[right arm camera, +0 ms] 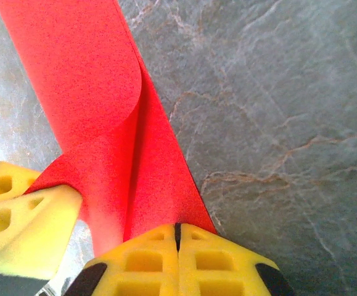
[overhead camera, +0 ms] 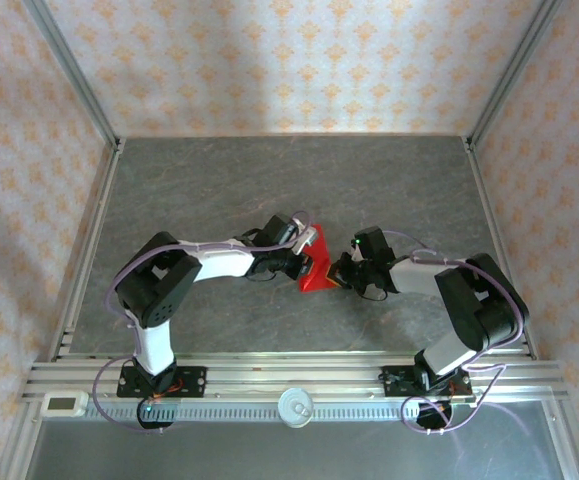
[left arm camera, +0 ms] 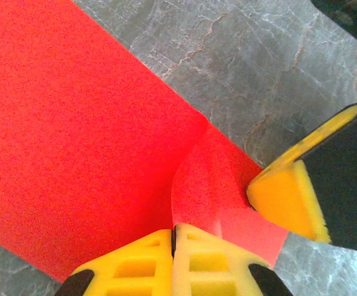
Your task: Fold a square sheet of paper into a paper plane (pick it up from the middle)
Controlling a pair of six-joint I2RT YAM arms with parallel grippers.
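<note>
The square sheet of paper (overhead camera: pixel 315 273) is bright red, folded into layers, and reads as a small wedge at mid-table between my two grippers. My left gripper (overhead camera: pixel 305 256) meets it from the upper left and my right gripper (overhead camera: pixel 340 273) from the right. In the left wrist view the yellow foam pads of the left gripper (left arm camera: pixel 174 237) are pressed together on a curled flap of the sheet (left arm camera: pixel 73 135), with a right fingertip (left arm camera: pixel 286 200) touching the paper's corner. The right gripper (right arm camera: pixel 178 233) is shut on the sheet's (right arm camera: pixel 104 111) near edge, where a rounded flap overlaps a long strip.
The grey marble-patterned tabletop (overhead camera: pixel 269 180) spreads around the paper. Aluminium frame rails (overhead camera: pixel 89 250) run along the left, right and near sides, with patterned walls behind them. A small white device (overhead camera: pixel 65 404) and a round knob (overhead camera: pixel 295 405) sit on the front rail.
</note>
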